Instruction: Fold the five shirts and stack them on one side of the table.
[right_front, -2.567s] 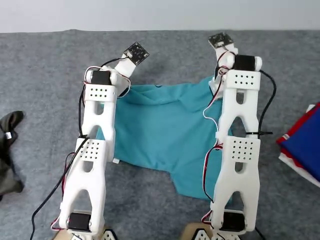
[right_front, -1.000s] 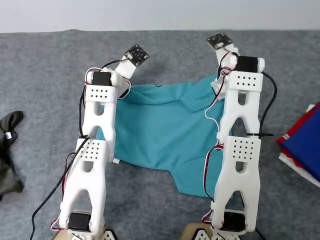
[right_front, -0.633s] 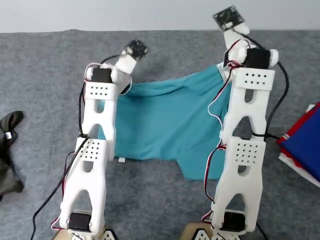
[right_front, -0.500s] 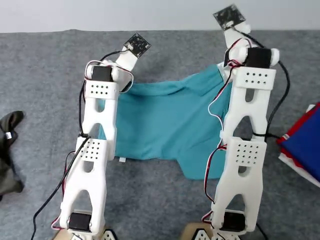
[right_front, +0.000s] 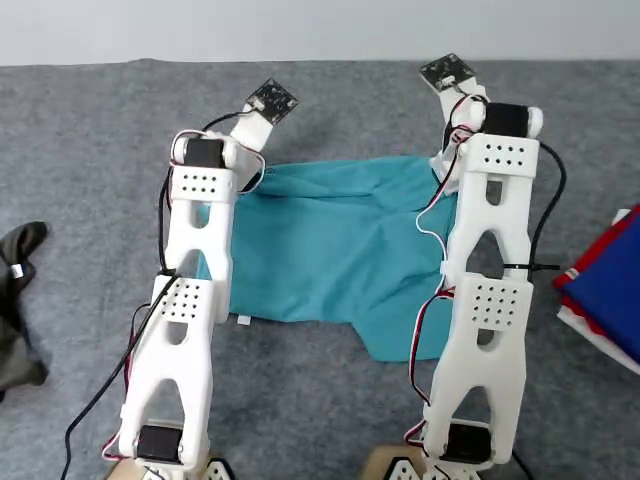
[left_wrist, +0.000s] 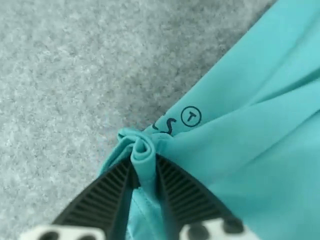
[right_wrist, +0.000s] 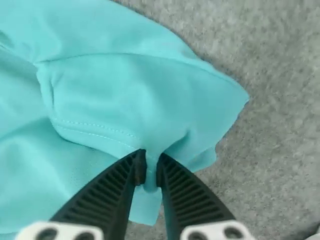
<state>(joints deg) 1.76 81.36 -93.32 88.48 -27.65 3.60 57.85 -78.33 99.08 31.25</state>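
A teal shirt (right_front: 330, 250) lies spread on the grey carpet between my two arms. Its far edge is stretched between them. My left gripper (left_wrist: 145, 162) is shut on a bunched fold of the teal shirt (left_wrist: 240, 130) near a small printed mark. My right gripper (right_wrist: 146, 167) is shut on the hem of the teal shirt (right_wrist: 100, 90) at the opposite far corner. In the high view both grippers are hidden under the wrist cameras at the shirt's far edge.
A dark shirt (right_front: 18, 300) lies crumpled at the left edge. A stack of folded shirts (right_front: 605, 290), blue on top with red and white beneath, sits at the right edge. Grey carpet (right_front: 100, 130) lies bare beyond the shirt.
My right gripper just closed on the teal shirt's far edge. The shirt now lies flatter and its near edge has shifted farther from the arm bases.
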